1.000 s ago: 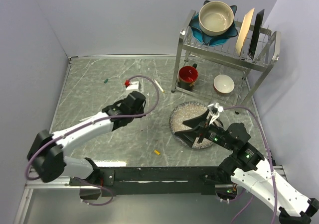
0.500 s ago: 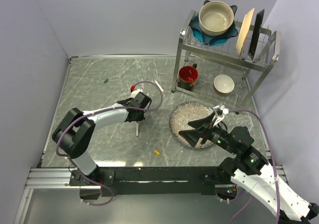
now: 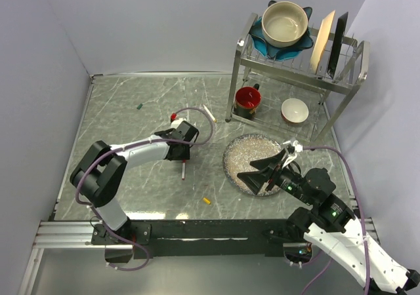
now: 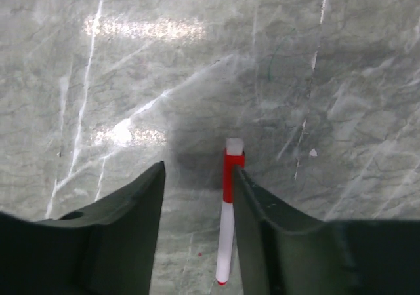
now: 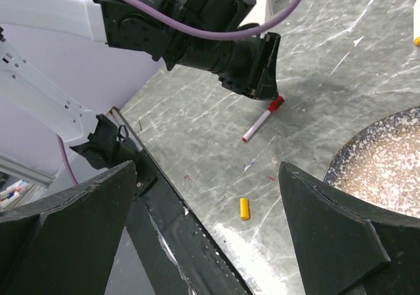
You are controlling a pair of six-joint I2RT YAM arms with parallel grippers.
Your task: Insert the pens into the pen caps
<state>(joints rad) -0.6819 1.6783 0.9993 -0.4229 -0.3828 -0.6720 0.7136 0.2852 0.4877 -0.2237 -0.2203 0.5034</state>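
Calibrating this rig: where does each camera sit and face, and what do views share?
Top external: above, behind the bases, looking down on the table; left arm and right arm show.
Left wrist: on the left gripper, facing down at a tilt; its fingers flank the pen.
Right wrist: on the right gripper, facing the left arm; its fingers fill the lower corners.
Shared: all three show the pen.

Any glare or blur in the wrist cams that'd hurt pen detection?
Left wrist: two glare patches on the table, soft shadow by the pen, pen sharp, left fingers soft. Right wrist: right fingers blurred up close, scene beyond crisp. Top external: even light but for two glare patches at the table's near edge.
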